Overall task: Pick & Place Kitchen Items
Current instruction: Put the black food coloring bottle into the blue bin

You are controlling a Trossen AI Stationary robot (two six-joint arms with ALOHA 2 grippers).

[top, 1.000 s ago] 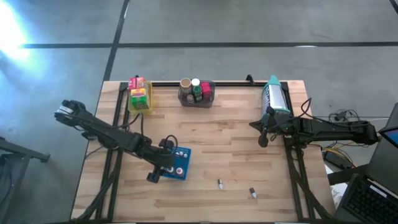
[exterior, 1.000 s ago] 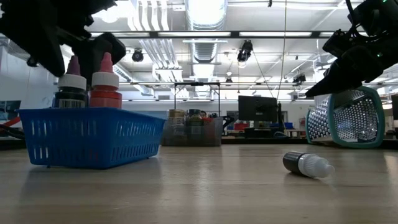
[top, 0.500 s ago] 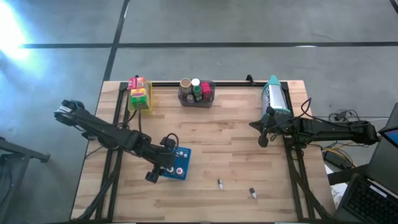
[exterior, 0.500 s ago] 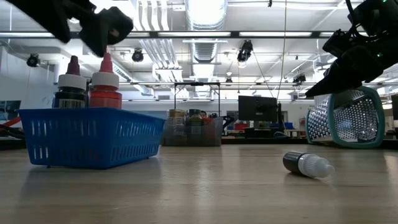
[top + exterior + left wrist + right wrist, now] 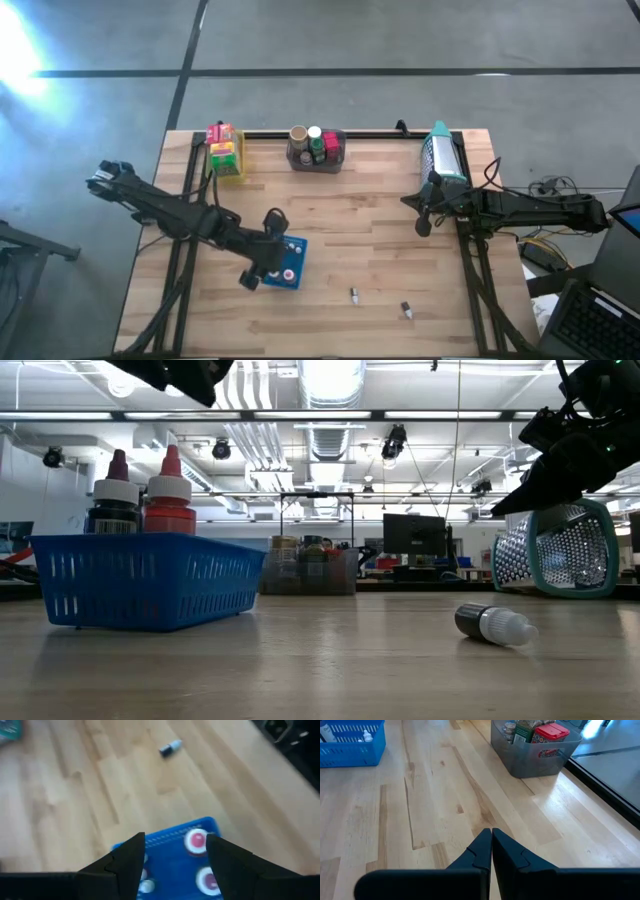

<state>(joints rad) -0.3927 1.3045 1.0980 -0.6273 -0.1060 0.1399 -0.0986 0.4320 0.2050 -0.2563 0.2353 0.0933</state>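
Two small bottles (image 5: 353,295) are lying on the tabletop (image 5: 350,220) near its front edge. The left end effector (image 5: 175,851) is being held released, empty, above the blue tray (image 5: 288,262). Farther back, the right end effector (image 5: 422,226) is being kept clenched, empty.

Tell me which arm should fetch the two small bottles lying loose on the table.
Left. The left gripper hangs open over the blue tray, near the two loose bottles. The right gripper is shut and waits farther back, beside the box grater.
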